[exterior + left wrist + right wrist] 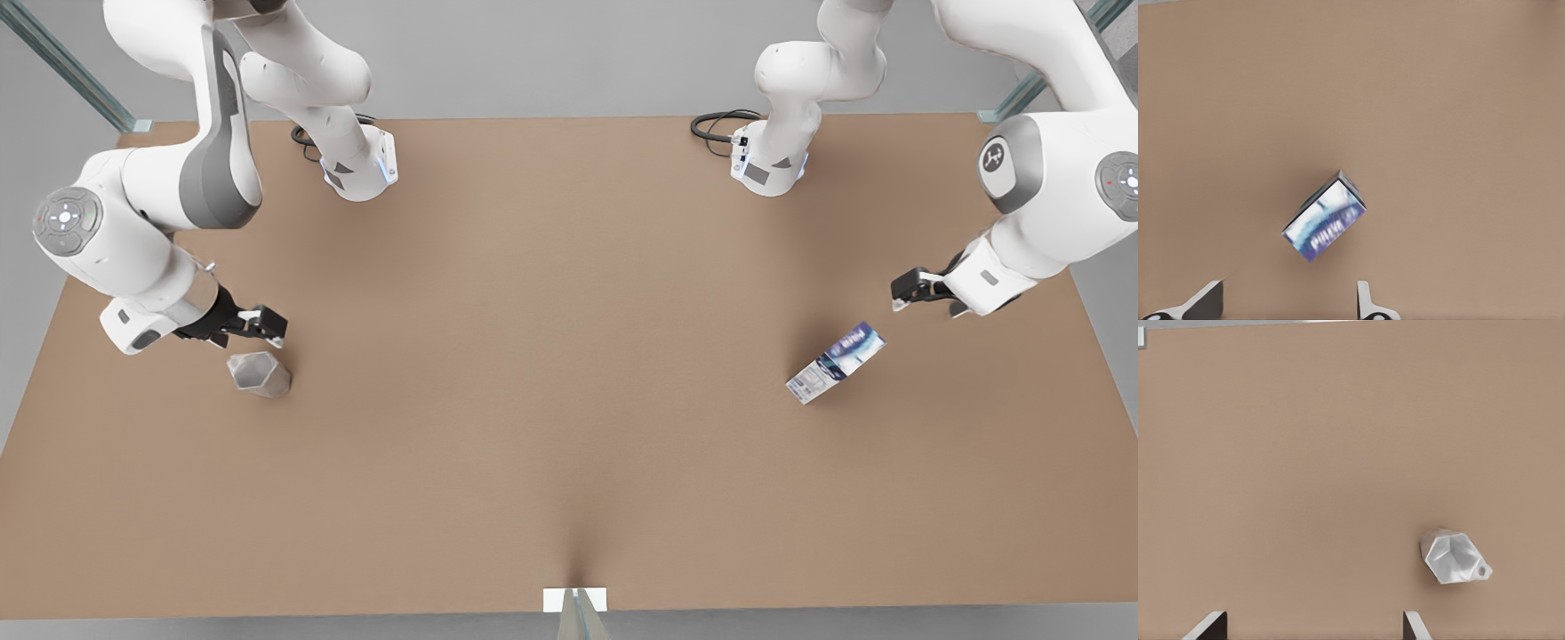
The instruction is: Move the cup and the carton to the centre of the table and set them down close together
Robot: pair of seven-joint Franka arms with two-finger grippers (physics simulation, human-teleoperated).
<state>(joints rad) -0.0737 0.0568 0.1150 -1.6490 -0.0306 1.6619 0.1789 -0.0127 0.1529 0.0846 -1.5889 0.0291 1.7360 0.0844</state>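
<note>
On the front view's left, the right gripper hangs just above the brown table, close to its left edge. Its fingers stand apart with nothing between them. Just beside it, a little nearer the front edge, sits the cup, a light-grey faceted thing resting on the table, not touched by the gripper. In the right wrist view the cup shows its hexagonal mouth and a small handle, lying off to one side of the spread fingers rather than between them.

The middle of the table is bare brown.

On the front view's right, the carton lies flat on the table, turned at a slant, its dark blue end pointing toward the far right. The left gripper hovers near it, a bit farther back and to the right, not touching. Its fingers are also spread wide and empty, and in the left wrist view the carton lies ahead of the gap between them. Cup and carton are well apart.
</note>
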